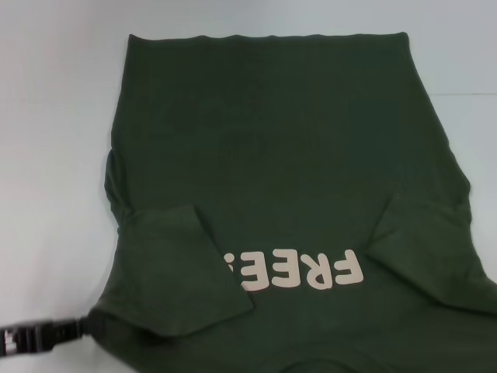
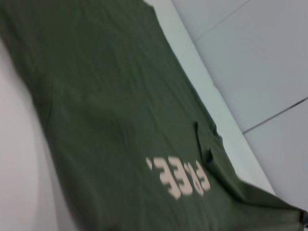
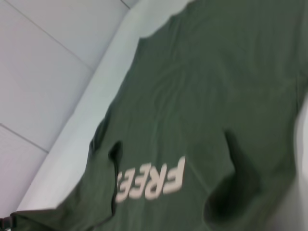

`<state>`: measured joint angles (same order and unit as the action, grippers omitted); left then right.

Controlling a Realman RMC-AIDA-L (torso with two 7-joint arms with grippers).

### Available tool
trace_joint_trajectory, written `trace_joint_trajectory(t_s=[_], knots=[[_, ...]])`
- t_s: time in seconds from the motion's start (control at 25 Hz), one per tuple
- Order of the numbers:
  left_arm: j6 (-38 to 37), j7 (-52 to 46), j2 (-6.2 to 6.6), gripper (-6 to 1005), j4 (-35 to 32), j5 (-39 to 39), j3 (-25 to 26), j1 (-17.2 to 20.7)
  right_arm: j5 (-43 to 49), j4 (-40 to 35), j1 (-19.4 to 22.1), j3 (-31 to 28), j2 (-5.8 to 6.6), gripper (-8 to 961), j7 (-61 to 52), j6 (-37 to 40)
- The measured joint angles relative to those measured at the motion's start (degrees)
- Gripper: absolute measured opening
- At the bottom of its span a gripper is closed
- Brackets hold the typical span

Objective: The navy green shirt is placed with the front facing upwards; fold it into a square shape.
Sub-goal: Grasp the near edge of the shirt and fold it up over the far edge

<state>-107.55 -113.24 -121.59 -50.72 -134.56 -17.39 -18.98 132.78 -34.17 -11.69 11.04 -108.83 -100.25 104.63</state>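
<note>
Both sleeves are lying folded inward on the navy green shirt [image 1: 272,155]; the body folds are remaining. The left claw [image 1: 87,325] is sitting at the counter's [image 1: 54,116] near-left edge by the shoulder, grip unclear; the right claw is out of sight.

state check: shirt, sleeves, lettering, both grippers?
shirt: near end lifted off the table, front up, not yet square
left sleeve: folded in over the chest
right sleeve: folded in
lettering: partly covered by the left sleeve
left gripper: at the shirt's near left edge
right gripper: not in view

Cream block letters reading "FREE" [image 1: 299,272] stand on the chest of the navy green shirt [image 1: 272,155], upside down in the head view.
</note>
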Motion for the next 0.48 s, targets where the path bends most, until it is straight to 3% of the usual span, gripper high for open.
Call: trace_joint_trajectory(t_s=[0.04,0.28,0.48], knots=[[0.0,0.0,0.0,32,0.0,0.0,0.0,0.0,0.0,0.0,-0.7,-0.6,0.02,101,-0.1,-0.2],[6.0,-1.1,3.01,31,5.4,0.3,0.8,-8.4,-0.4,0.1,-7.0,-4.9,-0.15,109,-0.1,-2.7],[15.0,-1.3,5.56,31,10.8,1.6,0.8,-15.2,-3.0,0.7,-12.5,-5.3,-0.86,115,0.2,-7.6]])
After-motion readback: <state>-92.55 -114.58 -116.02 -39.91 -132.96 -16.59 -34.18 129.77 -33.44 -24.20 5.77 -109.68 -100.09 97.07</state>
